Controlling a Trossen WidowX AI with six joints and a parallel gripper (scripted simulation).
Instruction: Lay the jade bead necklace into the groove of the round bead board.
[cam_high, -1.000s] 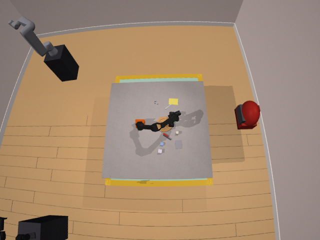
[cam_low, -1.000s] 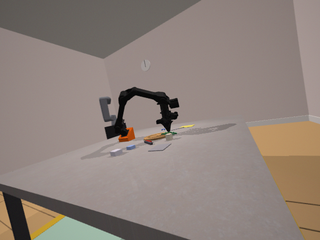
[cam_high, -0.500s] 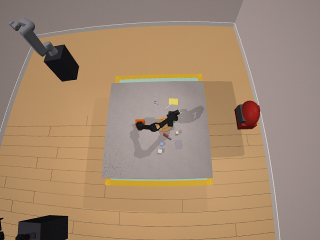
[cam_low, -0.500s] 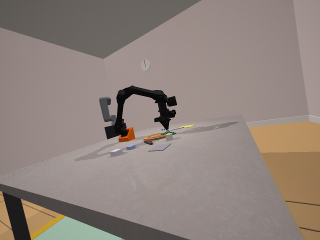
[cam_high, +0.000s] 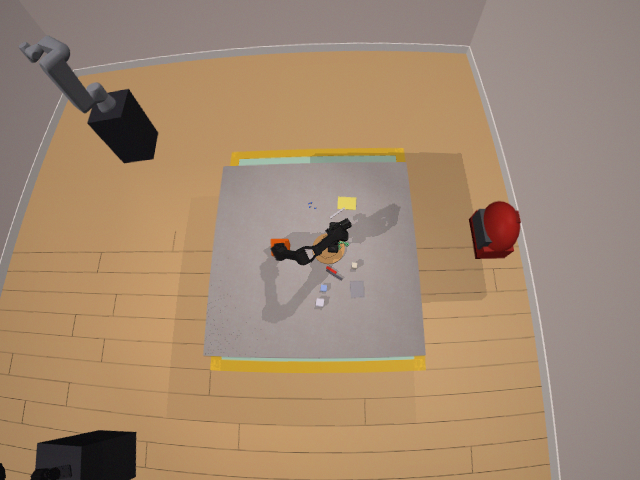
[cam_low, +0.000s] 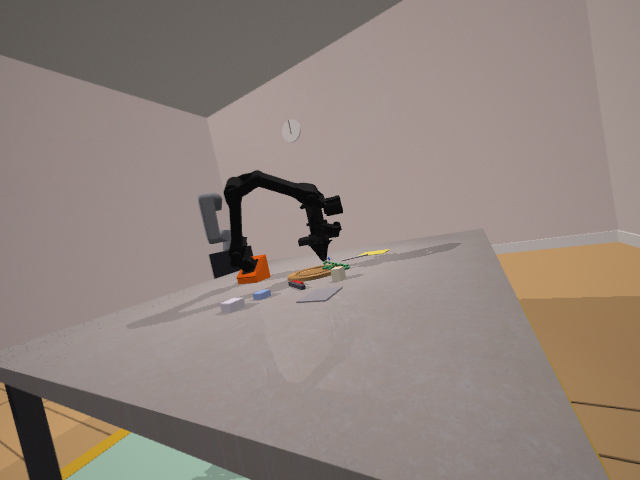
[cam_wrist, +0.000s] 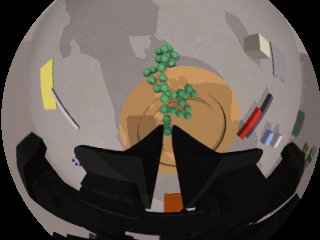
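Observation:
The jade bead necklace (cam_high: 343, 244) (cam_low: 338, 266) (cam_wrist: 164, 87) is a bunched string of green beads. My gripper (cam_low: 324, 260) (cam_wrist: 167, 128) is shut on one end of it, with a bead at the fingertips, just above the board. The rest trails away from the fingers across the board, and its far end extends past the board's edge. The round bead board (cam_high: 330, 255) (cam_low: 300, 274) (cam_wrist: 231, 102) is orange-brown wood with a ring groove. In the wrist view the fingers cover part of the groove's near side. In the top view the arm hides the fingertips.
A red and black tool (cam_high: 334, 272) (cam_wrist: 250, 123) and a beige block (cam_high: 354, 265) (cam_low: 338, 273) lie near the board. Blue (cam_high: 323, 287) and white (cam_high: 320, 302) blocks, a grey square (cam_high: 357, 288), a yellow sheet (cam_high: 346, 203) and a white stick (cam_high: 337, 212) lie farther off.

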